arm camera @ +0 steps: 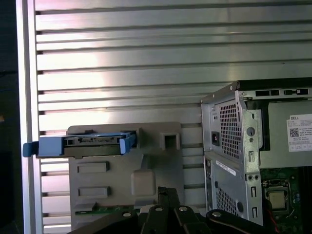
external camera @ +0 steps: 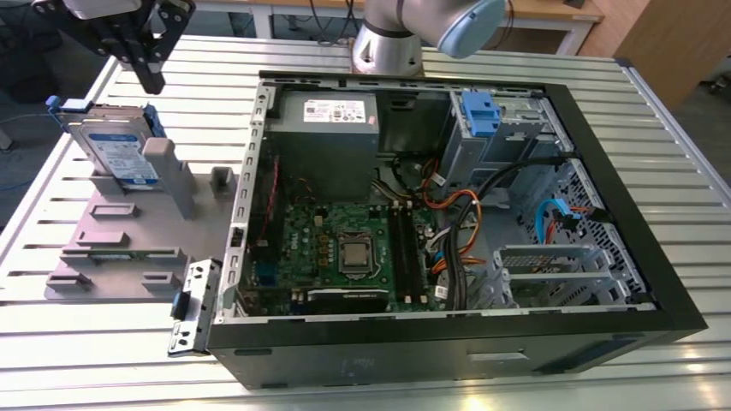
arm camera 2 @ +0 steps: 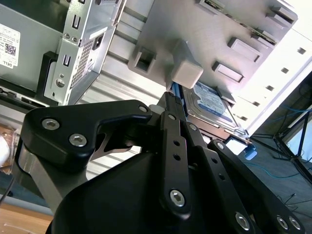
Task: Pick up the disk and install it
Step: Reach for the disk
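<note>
The disk is a silver hard drive with a white-and-blue label in a blue carrier bracket. It stands on edge in a slot of the grey fixture at the exterior view's left. My gripper hangs above the disk's far end, apart from it, shut and holding nothing. In the first wrist view I see the disk edge-on, beyond my gripper. In the second wrist view the disk's label shows just past my gripper.
An open black computer case lies on the slatted metal table, to the exterior view's right of the fixture. Inside are a grey power supply, a motherboard, cables and a grey drive cage with a blue latch. The arm's base stands behind the case.
</note>
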`<state>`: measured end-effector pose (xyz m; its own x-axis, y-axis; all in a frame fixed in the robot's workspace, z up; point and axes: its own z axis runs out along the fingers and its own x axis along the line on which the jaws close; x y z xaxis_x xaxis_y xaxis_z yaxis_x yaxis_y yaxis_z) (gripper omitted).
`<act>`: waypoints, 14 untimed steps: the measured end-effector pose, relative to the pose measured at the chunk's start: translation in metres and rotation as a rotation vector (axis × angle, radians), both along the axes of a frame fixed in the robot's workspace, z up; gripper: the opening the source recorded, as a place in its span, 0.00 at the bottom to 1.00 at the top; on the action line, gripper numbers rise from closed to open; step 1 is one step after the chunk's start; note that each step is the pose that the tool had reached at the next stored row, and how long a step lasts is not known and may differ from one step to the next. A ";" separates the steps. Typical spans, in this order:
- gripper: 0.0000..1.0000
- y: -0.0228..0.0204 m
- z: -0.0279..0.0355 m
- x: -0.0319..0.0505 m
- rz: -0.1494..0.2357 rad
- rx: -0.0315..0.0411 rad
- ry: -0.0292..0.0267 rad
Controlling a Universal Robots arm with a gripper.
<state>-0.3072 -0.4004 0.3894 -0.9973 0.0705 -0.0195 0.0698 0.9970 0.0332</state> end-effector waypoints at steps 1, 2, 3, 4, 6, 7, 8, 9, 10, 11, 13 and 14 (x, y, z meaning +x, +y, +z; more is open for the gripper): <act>0.11 0.0000 0.0000 -0.0001 0.000 -0.0001 0.0000; 0.11 0.0000 0.0000 -0.0004 0.000 0.0000 0.0000; 0.11 0.0000 0.0000 -0.0008 0.000 0.0000 0.0001; 0.11 0.0000 0.0000 -0.0010 0.000 0.0000 0.0000; 0.11 0.0000 0.0000 -0.0014 0.000 0.0000 0.0000; 0.11 0.0000 0.0000 -0.0017 0.000 0.0000 0.0000; 0.11 0.0000 0.0000 -0.0019 0.000 0.0000 0.0000; 0.11 0.0000 0.0000 -0.0021 0.000 0.0000 0.0001; 0.11 0.0000 0.0000 -0.0023 0.000 -0.0001 0.0001; 0.11 0.0000 0.0000 -0.0025 0.000 0.0000 0.0001; 0.11 0.0000 -0.0001 -0.0029 0.000 0.0000 0.0000; 0.11 0.0000 -0.0001 -0.0031 0.000 0.0000 0.0000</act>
